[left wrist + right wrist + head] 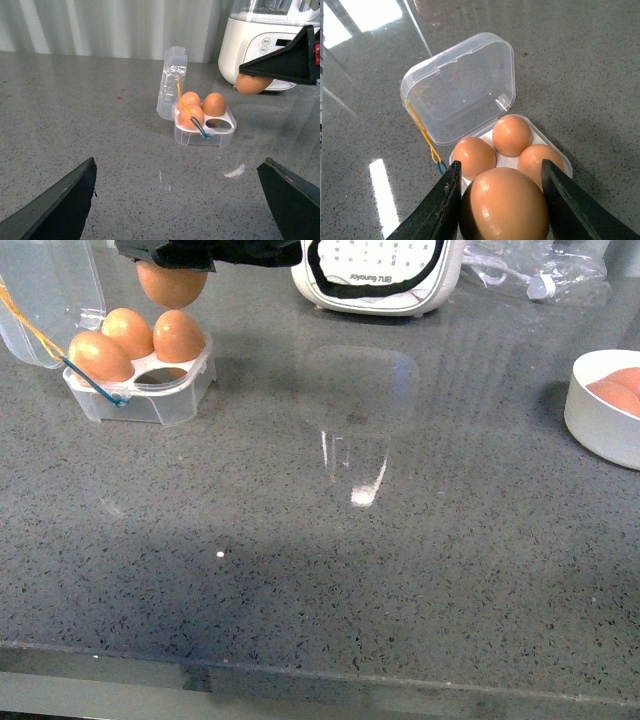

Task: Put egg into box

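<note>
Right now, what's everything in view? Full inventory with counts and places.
egg carton: 1, clear plastic with yellow and blue bands, far left of countertop, lid open, one cup empty
eggs in carton: 3, orange-brown, in three of the four cups
held egg: 1, orange-brown, above the carton
bowl: 1, white, right edge of front view
eggs in bowl: at least 2, orange-brown, partly cut off
Joyoung appliance: 1, white with black trim, back centre
plastic wrapping: 1, clear, back right
countertop: 1, grey speckled
right gripper: 1, black, shut on the held egg
left gripper: 1, black, open, empty, facing the carton
</note>
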